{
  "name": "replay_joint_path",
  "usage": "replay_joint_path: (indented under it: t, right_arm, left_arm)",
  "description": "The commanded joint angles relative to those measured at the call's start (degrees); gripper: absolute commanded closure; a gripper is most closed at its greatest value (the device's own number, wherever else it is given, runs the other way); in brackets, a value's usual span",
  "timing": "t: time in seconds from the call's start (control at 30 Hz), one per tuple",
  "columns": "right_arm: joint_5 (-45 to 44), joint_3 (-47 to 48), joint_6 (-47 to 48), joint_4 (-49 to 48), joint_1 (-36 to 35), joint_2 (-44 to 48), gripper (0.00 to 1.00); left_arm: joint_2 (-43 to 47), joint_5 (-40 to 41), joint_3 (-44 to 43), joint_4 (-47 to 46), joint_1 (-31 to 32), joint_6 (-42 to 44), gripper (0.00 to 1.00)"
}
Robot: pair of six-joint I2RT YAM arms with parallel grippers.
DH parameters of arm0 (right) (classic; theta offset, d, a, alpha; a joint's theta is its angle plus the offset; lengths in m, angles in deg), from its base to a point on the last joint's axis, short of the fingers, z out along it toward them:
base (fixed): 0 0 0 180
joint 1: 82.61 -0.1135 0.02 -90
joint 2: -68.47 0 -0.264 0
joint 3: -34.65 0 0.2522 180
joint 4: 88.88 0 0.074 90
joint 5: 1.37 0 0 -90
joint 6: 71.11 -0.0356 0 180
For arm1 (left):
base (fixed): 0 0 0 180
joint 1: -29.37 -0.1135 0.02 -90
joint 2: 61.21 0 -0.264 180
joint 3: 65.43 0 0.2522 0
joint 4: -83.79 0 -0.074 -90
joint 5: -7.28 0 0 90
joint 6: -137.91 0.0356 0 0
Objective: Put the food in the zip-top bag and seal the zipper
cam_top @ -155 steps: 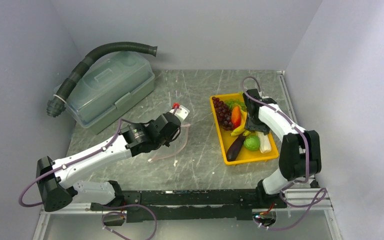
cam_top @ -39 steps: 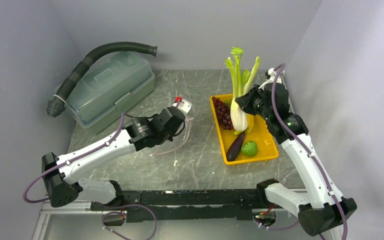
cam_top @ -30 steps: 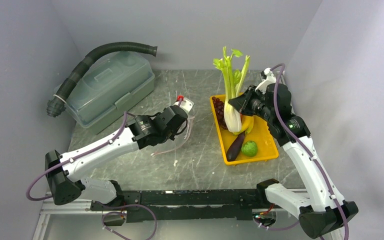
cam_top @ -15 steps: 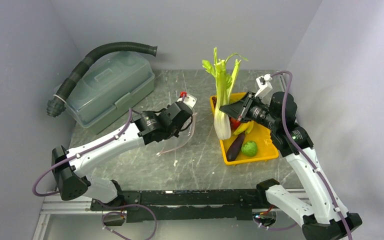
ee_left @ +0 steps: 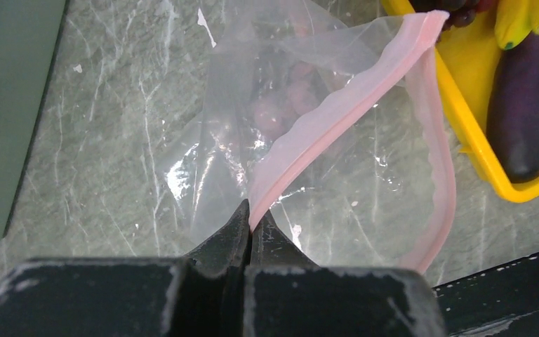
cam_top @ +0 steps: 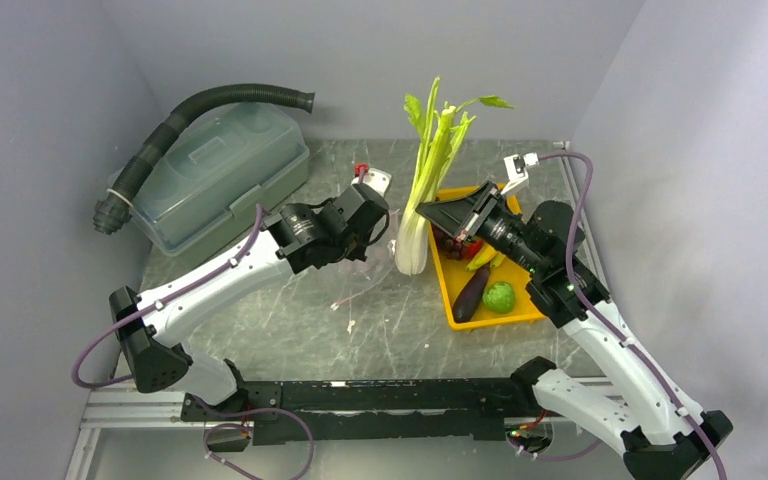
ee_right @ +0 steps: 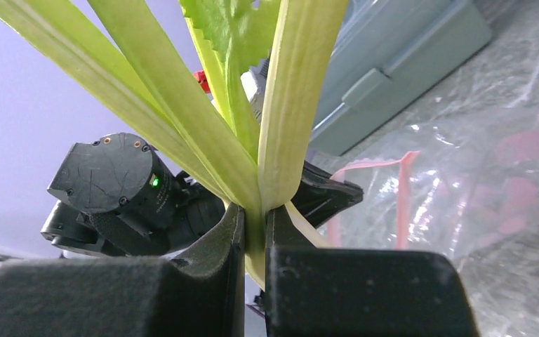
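Left hand (ee_left: 251,209) clamped on the zipper (ee_left: 337,105), one lip of the zip-top bag (ee_left: 253,84) lifted off the table (ee_left: 112,140). Right hand (ee_right: 254,214) clamped on the celery (ee_right: 288,105) stalks, base just beside the mouth. Risk: celery snags the floppy lip, collapsing the opening

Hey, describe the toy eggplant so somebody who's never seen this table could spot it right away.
On the right half of the grey table sits a yellow tray. At its near-left corner, just left of the round green vegetable, lies the eggplant. It is the only long, smooth, dark purple piece there, lying slantwise.
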Motion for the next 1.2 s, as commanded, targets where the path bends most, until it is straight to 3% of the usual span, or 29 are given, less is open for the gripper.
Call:
replay_joint_path:
  t: [0.0,0.23,0.6,0.97,1.17]
  right_arm:
    - [-5.9,-1.4,-5.6,-12.4,-3.4,1.1,1.0]
    - [-11.7,-4.3,-7.2,-20.0,-7.9,0.5,1.0]
    - [-16.8,-5.7,-4.6,-23.6,-12.0,-1.8,1.0]
    - [-22.1,-12.2,7.9,-31.5,-17.2,-2.9,1.0]
    - [-20.6,-16.7,15.6,-37.9,-19.7,-3.2,1.0]
  left_arm:
    - [-0.5,-1.6,-4.2,2.0,-0.8,-4.5,1.0]
    - [-0.3,-7.3,-5.9,2.5,-2.6,-7.9,1.0]
    - [0.9,-14.1,-7.3,1.9,-4.8,-10.6,1.0]
    - [2.8,-19.0,-9.2,3.0,-6.5,-11.5,1.0]
    - [4.1,-21.7,-9.1,2.5,-8.1,-11.8,1.0]
